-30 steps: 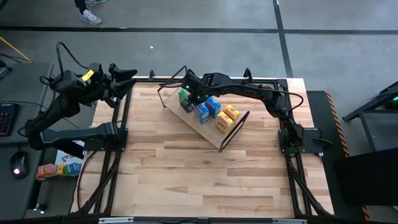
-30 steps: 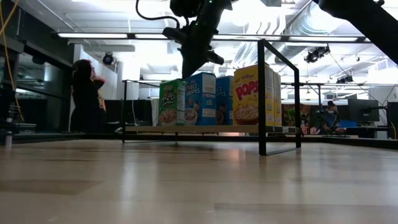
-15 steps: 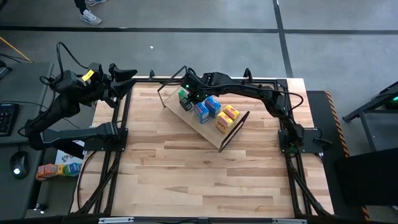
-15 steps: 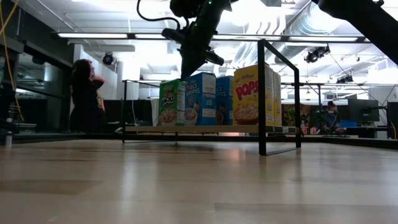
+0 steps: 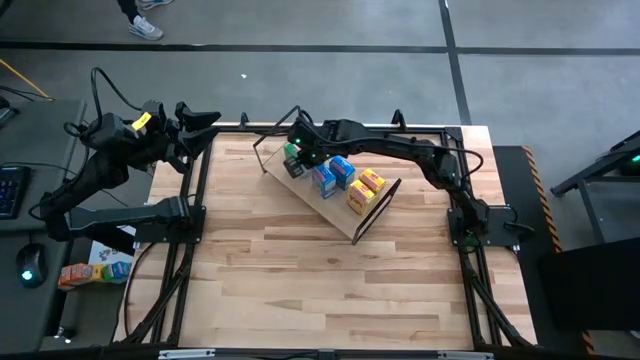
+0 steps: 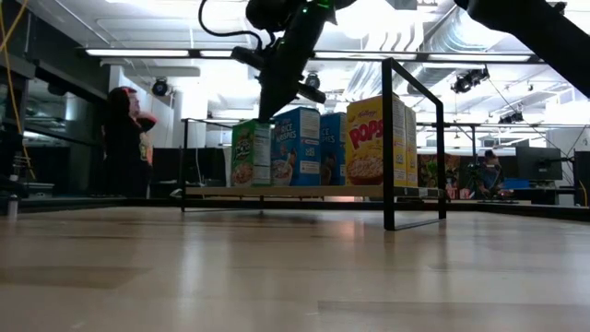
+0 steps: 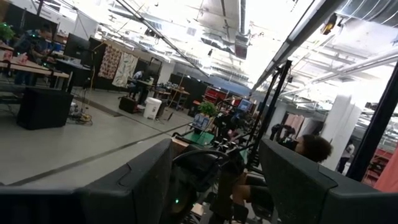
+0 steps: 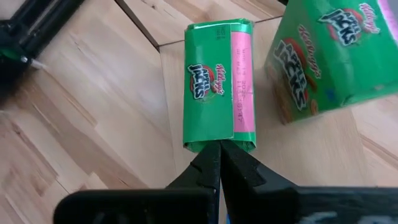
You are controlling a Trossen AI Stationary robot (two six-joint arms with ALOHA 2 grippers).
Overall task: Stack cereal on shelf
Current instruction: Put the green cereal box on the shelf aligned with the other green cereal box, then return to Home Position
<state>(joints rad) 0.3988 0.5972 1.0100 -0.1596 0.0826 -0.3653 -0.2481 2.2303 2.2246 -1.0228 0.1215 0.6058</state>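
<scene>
The shelf (image 5: 328, 207) is a light board on a black wire frame, set at a slant on the table. Green, blue (image 5: 323, 181) and yellow (image 5: 361, 196) cereal boxes stand upright on it in a row. My right gripper (image 5: 296, 150) is shut, its tips at the top of the end green box (image 8: 217, 87); a second green box (image 8: 329, 56) stands beside that one. In the low view the gripper (image 6: 268, 112) comes down onto the green box (image 6: 251, 155). My left gripper (image 5: 205, 120) waits open beyond the table's far left corner. My right gripper touches the end green box with its shut fingertips (image 8: 211, 158) at one short edge of the box's top flap (image 8: 217, 142). The fingers come from above, slanting down. The box stands upright on the shelf board.
The shelf's black wire frame (image 6: 395, 138) rises above the boxes at the yellow end. Bare tabletop (image 5: 320, 290) lies on the near side of the shelf. A person (image 6: 124, 143) stands in the room behind the table.
My right gripper has moved a little toward the table's left edge with its fingers shut. The end green box has slid the same way along the shelf, away from the blue box, and stays upright.
</scene>
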